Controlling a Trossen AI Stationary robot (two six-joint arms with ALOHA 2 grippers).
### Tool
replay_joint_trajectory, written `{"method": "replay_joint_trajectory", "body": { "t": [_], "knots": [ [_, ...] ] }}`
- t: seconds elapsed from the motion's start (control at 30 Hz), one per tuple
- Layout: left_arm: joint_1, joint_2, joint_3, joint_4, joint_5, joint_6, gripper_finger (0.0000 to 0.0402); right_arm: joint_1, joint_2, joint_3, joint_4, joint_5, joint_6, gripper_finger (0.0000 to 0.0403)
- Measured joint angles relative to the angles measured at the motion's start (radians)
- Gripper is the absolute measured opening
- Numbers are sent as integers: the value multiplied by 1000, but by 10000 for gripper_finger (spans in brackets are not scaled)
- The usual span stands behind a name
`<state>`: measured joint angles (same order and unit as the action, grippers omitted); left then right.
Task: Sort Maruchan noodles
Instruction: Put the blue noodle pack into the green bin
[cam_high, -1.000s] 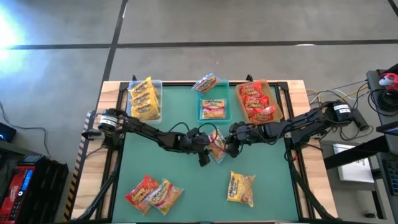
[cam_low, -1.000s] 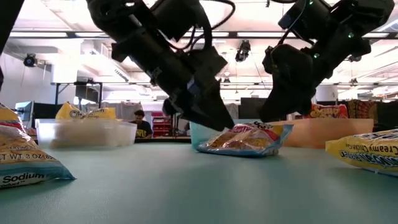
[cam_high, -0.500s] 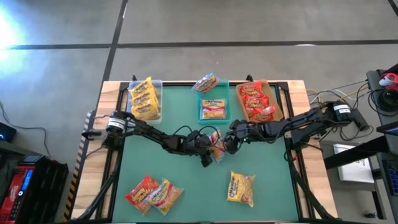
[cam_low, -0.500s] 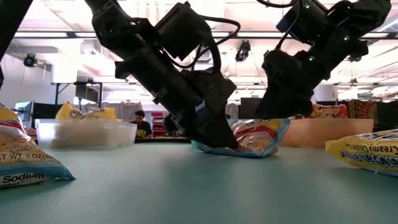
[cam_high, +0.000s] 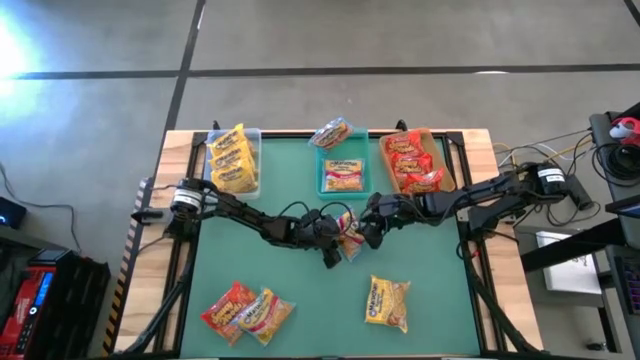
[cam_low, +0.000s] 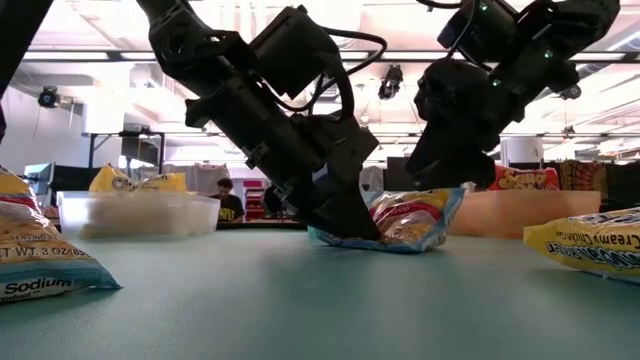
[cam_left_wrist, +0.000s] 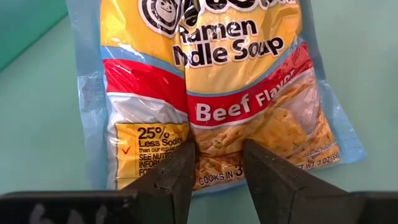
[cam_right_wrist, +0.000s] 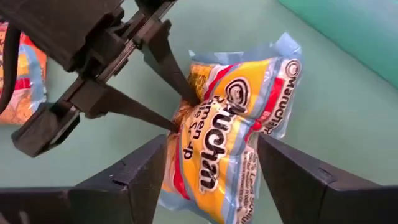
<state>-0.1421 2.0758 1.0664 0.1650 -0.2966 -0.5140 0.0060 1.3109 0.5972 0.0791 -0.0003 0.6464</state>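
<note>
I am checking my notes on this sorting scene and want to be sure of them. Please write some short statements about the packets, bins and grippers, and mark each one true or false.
1. The left gripper pinches the Beef Flavor packet at its bottom edge. True.
2. The right gripper is clamped tight on that packet. False: its jaws stand open on either side of it.
3. The clear bin holds yellow packets. True.
4. The tan bin holds yellow packets. False: red packets lie in it.
5. Near the table's front edge, a yellow packet lies apart from a pair of packets. True.
</note>
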Motion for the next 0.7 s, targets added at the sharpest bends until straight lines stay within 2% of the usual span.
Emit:
{"method": "replay_joint_trajectory", "body": {
  "t": [0.3,0.7],
  "knots": [
    [0,0,-1,0,2,0,116,-28,49,-2,5,27,29,278],
    [0,0,-1,0,2,2,116,-26,124,-2,90,17,44,283]
  ]
}}
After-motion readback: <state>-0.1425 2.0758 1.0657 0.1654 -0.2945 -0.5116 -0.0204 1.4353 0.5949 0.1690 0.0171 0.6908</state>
